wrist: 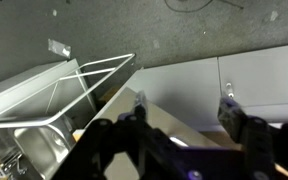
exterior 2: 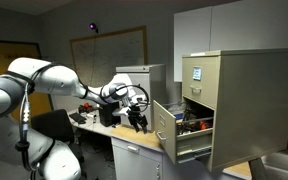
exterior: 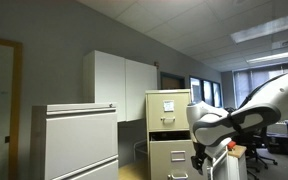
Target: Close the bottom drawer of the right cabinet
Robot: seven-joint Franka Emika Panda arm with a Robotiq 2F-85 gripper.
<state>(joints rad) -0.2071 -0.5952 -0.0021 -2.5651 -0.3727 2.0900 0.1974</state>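
Observation:
The right cabinet (exterior: 170, 108) is tall, narrow and beige; it shows in both exterior views (exterior 2: 249, 100). Its bottom drawer (exterior 2: 167, 128) stands pulled out, with things inside it. Its beige front also shows in an exterior view (exterior: 170, 158). My gripper (exterior 2: 137, 121) is open and empty, just in front of the drawer front and apart from it. It also shows in an exterior view (exterior: 199, 162). In the wrist view the open fingers (wrist: 184, 108) frame a beige edge of the drawer (wrist: 119, 112), with the white rails of a separate stand to the left.
A wider pale grey-white lateral cabinet (exterior: 79, 140) stands beside the beige one. White wall cupboards (exterior: 119, 82) hang behind. A cluttered desk (exterior 2: 92, 120) and a chair (exterior 2: 54, 125) stand behind the arm. A counter (exterior 2: 134, 152) lies under the gripper.

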